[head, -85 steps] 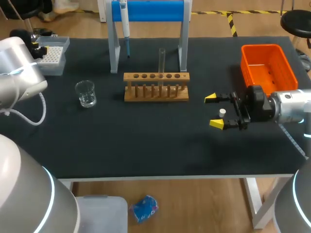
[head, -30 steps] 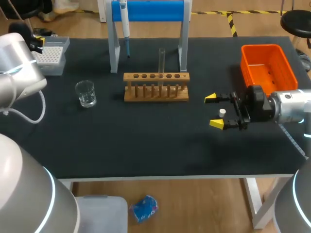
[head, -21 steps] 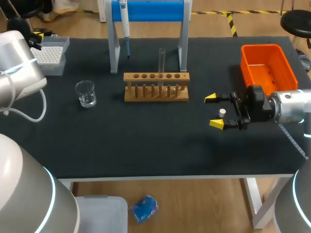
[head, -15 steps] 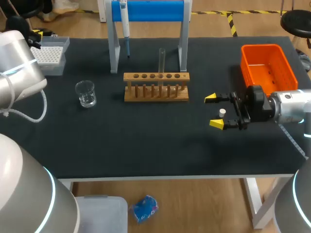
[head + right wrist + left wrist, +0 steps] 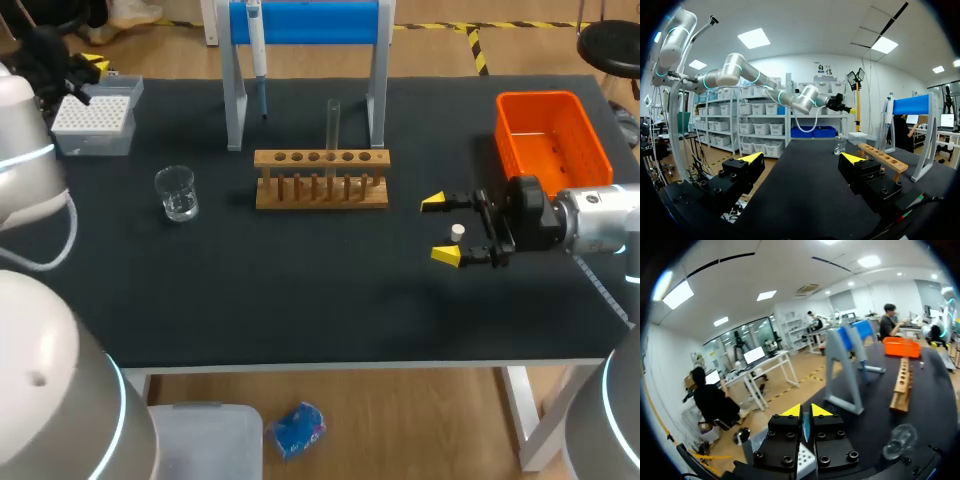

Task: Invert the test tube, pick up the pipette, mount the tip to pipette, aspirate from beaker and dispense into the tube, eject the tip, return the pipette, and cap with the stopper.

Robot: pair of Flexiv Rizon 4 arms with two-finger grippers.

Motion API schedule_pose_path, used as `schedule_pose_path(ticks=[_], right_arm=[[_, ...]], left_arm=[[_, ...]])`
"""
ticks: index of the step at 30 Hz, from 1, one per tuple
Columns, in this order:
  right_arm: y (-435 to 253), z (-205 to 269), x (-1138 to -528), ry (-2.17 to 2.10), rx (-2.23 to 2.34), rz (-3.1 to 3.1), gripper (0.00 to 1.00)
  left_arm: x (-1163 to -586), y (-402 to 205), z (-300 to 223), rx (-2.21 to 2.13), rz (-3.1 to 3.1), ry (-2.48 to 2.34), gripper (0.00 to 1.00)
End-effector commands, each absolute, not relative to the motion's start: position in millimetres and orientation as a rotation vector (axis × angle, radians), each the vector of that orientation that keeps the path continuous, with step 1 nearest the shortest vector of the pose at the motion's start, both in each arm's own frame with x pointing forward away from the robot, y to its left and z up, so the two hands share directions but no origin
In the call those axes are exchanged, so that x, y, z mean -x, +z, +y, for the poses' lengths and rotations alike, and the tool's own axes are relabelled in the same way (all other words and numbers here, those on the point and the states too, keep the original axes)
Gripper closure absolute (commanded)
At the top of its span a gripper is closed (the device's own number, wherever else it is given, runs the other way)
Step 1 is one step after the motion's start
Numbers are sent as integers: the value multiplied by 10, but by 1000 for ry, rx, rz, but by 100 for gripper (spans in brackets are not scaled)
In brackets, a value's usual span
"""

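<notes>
Table (image 5: 300, 300): black top, white legs. Below its near edge I see pale wood floor (image 5: 420, 425), a grey lidded box (image 5: 205, 440) and a crumpled blue bag (image 5: 298, 428). Yellow-black tape (image 5: 478, 48) on the floor past the far edge, with a black stool (image 5: 610, 42) off the far right corner.

Right wrist view: white ceiling, bright light panels (image 5: 754, 38), white wall, shelving (image 5: 757, 125) stacked with white bins.

Left wrist view: white desk (image 5: 771, 369), monitor on it.

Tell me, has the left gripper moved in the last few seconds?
Yes. In the head view the left gripper was over the left end of the tip box; now it is at the box's far left corner.
</notes>
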State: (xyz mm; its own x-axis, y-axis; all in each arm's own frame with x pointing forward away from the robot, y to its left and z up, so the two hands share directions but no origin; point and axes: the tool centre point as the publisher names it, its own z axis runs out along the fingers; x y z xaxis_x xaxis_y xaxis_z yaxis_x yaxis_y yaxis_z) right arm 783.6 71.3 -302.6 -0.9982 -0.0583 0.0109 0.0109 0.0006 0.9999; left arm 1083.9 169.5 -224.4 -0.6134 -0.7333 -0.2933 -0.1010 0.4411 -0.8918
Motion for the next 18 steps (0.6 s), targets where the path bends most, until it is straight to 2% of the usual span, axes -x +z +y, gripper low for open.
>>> schedule_pose_path(ticks=[1, 10, 18], right_arm=[[-3028, 710, -7830, -2186, -53, -2187, 0], [-3028, 710, -7830, -2186, -53, -2187, 0], [-3028, 710, -7830, -2186, -53, -2187, 0]], left_arm=[[-10094, -1904, 1632, 478, 2343, -1267, 100], [-9270, -1880, 828, 294, 2565, -1321, 100], [-8878, -1927, 150, 375, 2609, -1344, 100]])
